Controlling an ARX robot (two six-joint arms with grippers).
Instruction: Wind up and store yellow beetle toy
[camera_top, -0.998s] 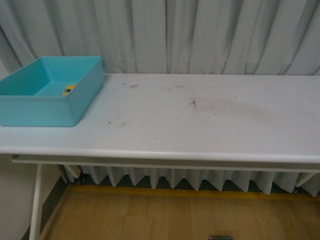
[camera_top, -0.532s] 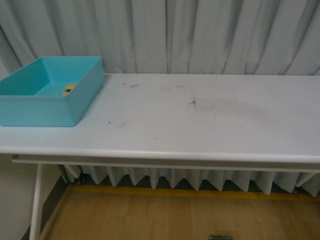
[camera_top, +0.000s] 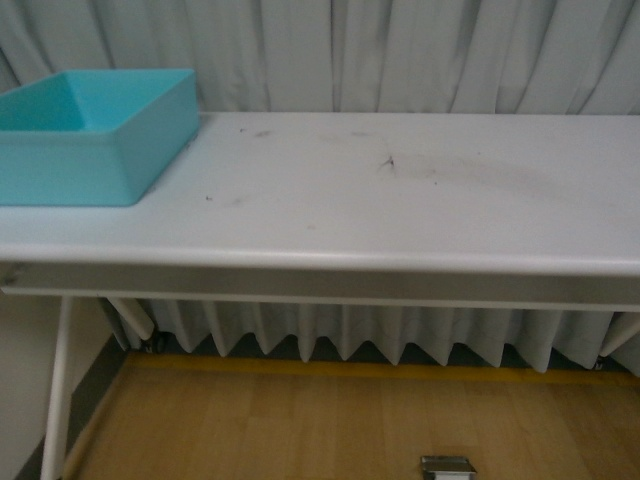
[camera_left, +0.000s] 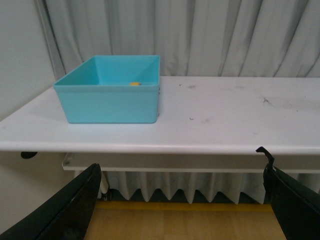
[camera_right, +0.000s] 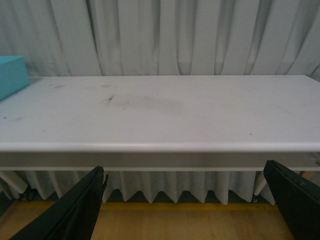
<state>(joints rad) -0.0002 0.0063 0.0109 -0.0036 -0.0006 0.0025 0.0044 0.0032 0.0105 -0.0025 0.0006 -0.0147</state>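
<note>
White table (camera_top: 400, 210) spans mid-frame; teal bin (camera_top: 90, 150) at upper left, grey curtain (camera_top: 400, 50) behind. Front view: bin's near wall hides its contents. Left wrist view: yellow beetle toy (camera_left: 134, 83) is only a small yellow speck on the bin floor. Left gripper (camera_left: 182, 200) and right gripper (camera_right: 192, 200) jaws spread wide, empty.

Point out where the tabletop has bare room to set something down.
The white table is bare from the teal bin's right wall across to its right end, between the curtain behind and the front edge; only scuff marks there. The one occupied spot is the left end, filled by the bin, with a yellow beetle toy inside.
</note>
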